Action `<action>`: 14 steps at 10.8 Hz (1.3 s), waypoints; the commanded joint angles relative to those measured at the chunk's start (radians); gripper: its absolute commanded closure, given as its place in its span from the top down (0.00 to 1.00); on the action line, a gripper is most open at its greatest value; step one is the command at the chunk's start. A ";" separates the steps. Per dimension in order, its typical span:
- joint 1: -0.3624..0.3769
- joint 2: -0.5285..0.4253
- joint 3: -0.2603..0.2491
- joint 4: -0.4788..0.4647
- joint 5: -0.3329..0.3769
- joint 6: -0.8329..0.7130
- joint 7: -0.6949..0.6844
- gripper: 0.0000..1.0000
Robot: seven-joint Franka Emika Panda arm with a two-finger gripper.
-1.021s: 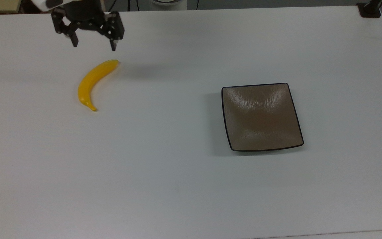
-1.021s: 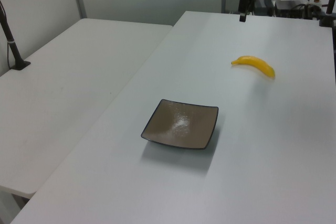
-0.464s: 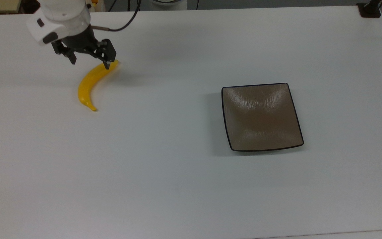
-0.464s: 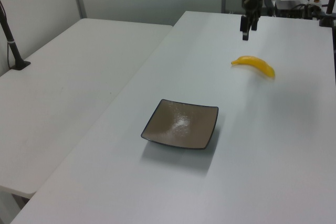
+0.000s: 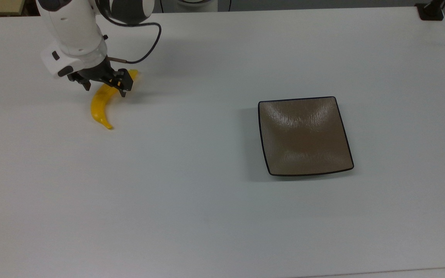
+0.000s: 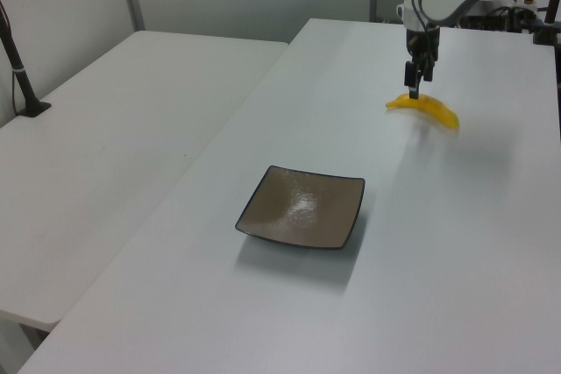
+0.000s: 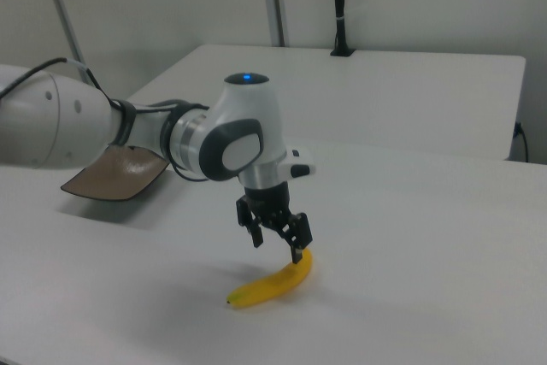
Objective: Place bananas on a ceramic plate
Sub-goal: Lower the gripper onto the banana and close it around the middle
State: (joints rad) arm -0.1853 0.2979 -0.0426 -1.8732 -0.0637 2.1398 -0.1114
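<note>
Arm bent low over the table [image 5: 191, 216], gripper [image 5: 104, 87] pointing down with fingers spread either side of the banana [image 5: 102, 103], seemingly not yet touching. Banana lies flat near the top view's upper-left, stem tip toward that view's bottom, long axis diagonal. Plate [image 5: 303, 135] sits well apart, bare tabletop between.

Work surface: broad white matte table [image 5: 207, 216] under me
Beside it: second white table [image 6: 131, 111] on the left view's left
Clamp: black post [image 6: 22, 76] fixed there
</note>
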 commanded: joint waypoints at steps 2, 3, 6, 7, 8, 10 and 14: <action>0.003 0.030 -0.028 -0.050 -0.059 0.088 -0.010 1.00; 0.003 0.032 -0.032 -0.052 -0.065 0.088 -0.010 1.00; 0.003 0.043 -0.033 -0.053 -0.067 0.101 -0.010 0.87; 0.003 0.044 -0.033 -0.053 -0.068 0.101 -0.010 0.77; 0.003 0.047 -0.034 -0.053 -0.067 0.101 -0.011 0.66; 0.003 0.050 -0.033 -0.053 -0.067 0.100 -0.011 0.45; 0.004 0.049 -0.033 -0.052 -0.067 0.095 -0.033 0.05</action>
State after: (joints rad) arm -0.1903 0.3570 -0.0657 -1.9062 -0.1154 2.2102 -0.1126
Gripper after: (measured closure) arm 0.634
